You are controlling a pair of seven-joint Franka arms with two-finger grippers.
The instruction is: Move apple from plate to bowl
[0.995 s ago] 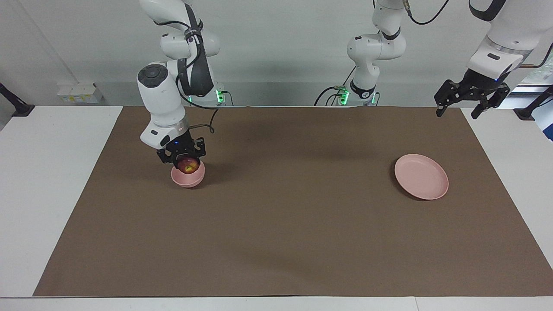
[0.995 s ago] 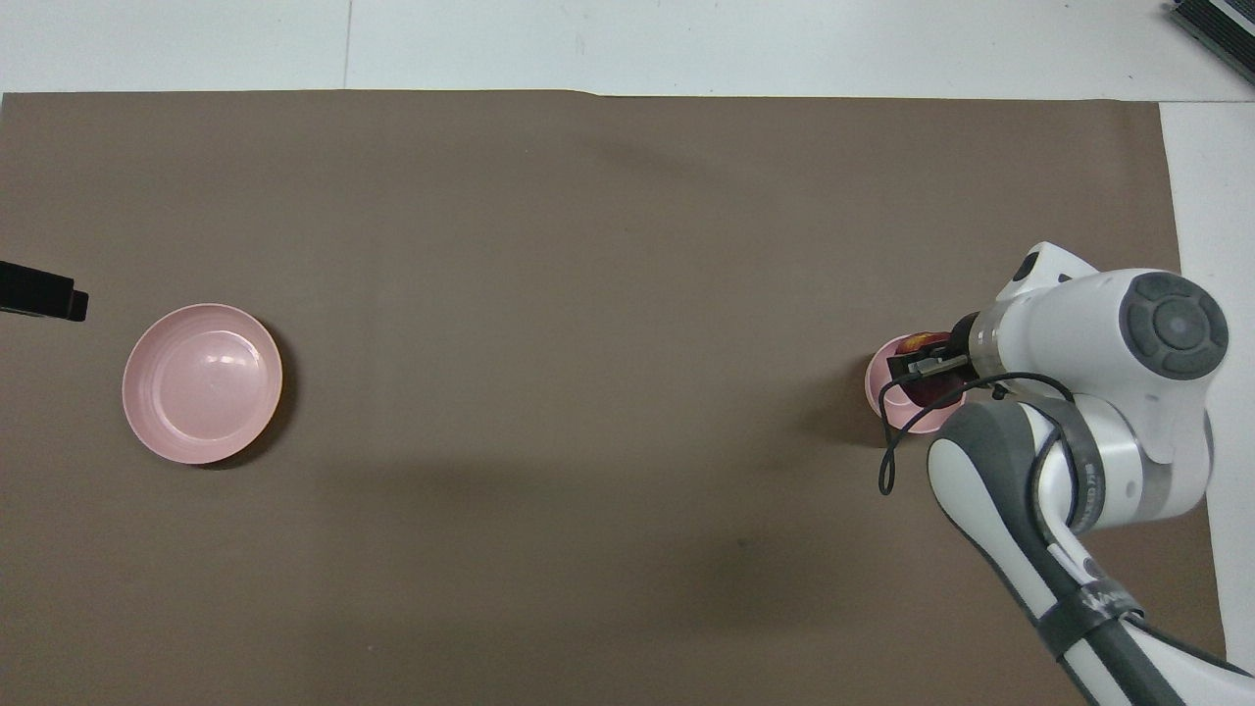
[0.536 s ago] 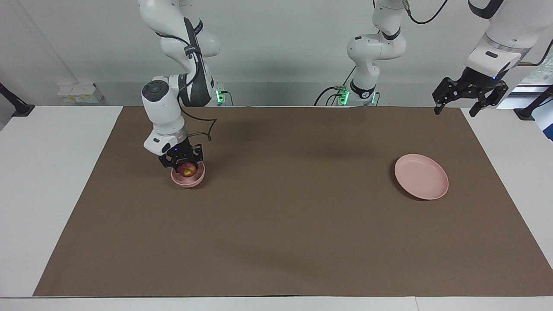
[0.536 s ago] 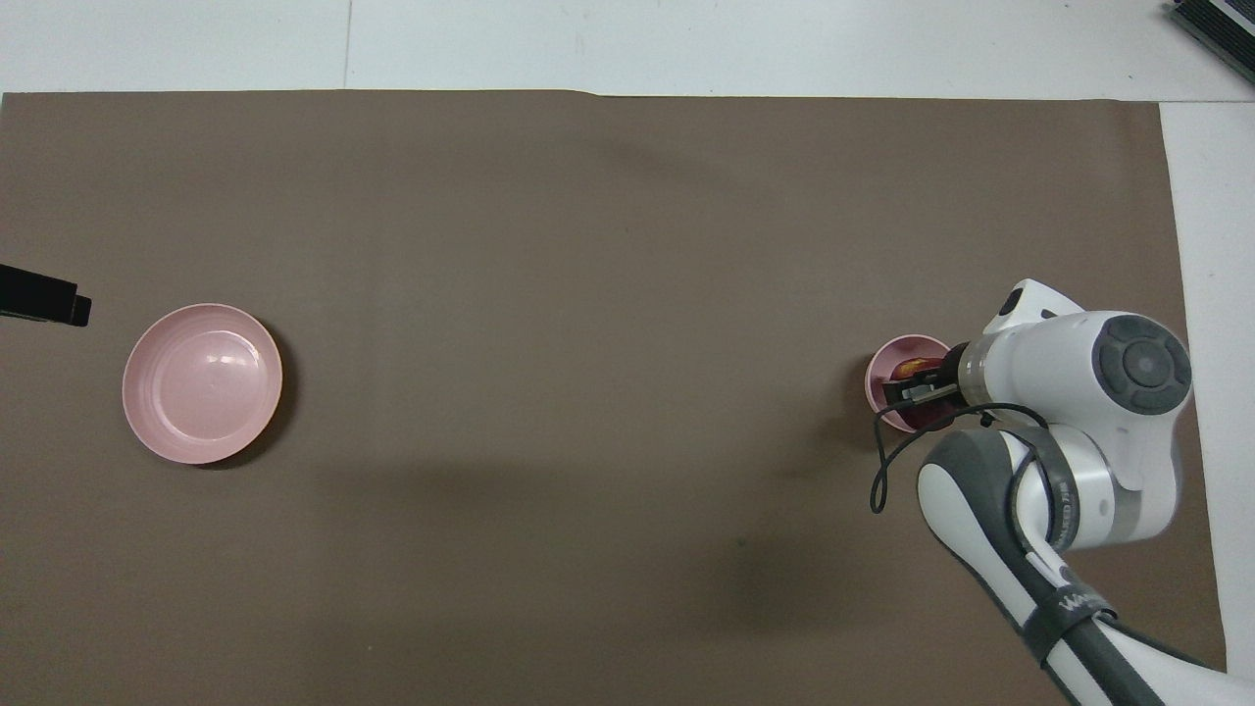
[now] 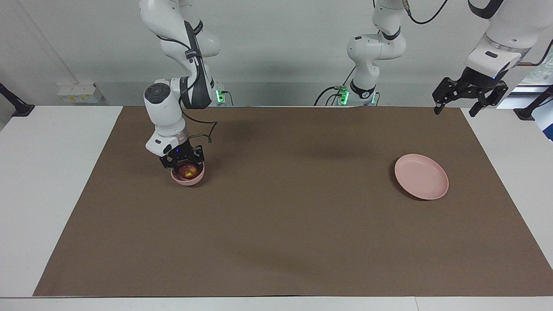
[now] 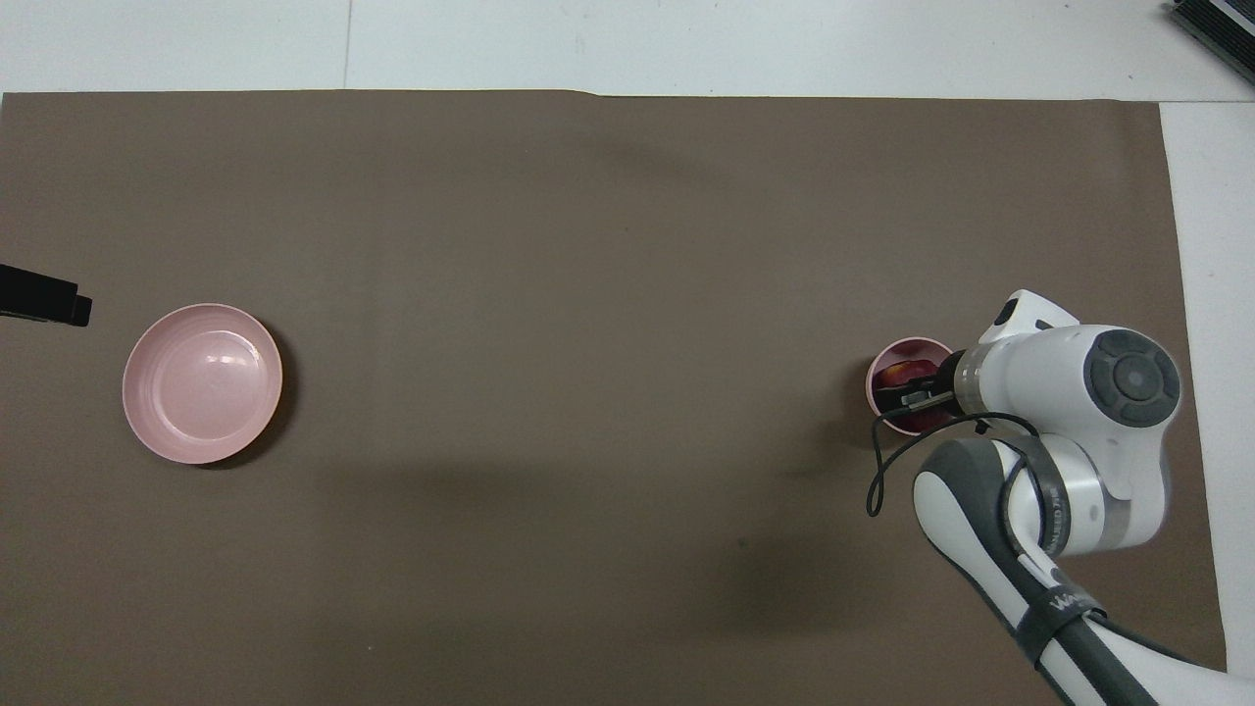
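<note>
The dark red apple (image 5: 187,171) sits low inside the small pink bowl (image 5: 188,181) toward the right arm's end of the table. My right gripper (image 5: 185,166) reaches down into the bowl and is opening around the apple. In the overhead view the apple (image 6: 896,372) shows in the bowl (image 6: 888,350) under the right gripper (image 6: 909,388). The wide pink plate (image 5: 421,176) lies bare toward the left arm's end; it also shows in the overhead view (image 6: 201,382). My left gripper (image 5: 456,110) waits open, raised over the table's edge by the robots.
A brown mat (image 5: 293,224) covers most of the white table (image 5: 52,172). A dark object (image 6: 1216,25) sits at the table's corner farthest from the robots, at the right arm's end.
My right gripper has lowered the apple deeper into the bowl. The left gripper has stayed in place. The plate and the bowl have not moved.
</note>
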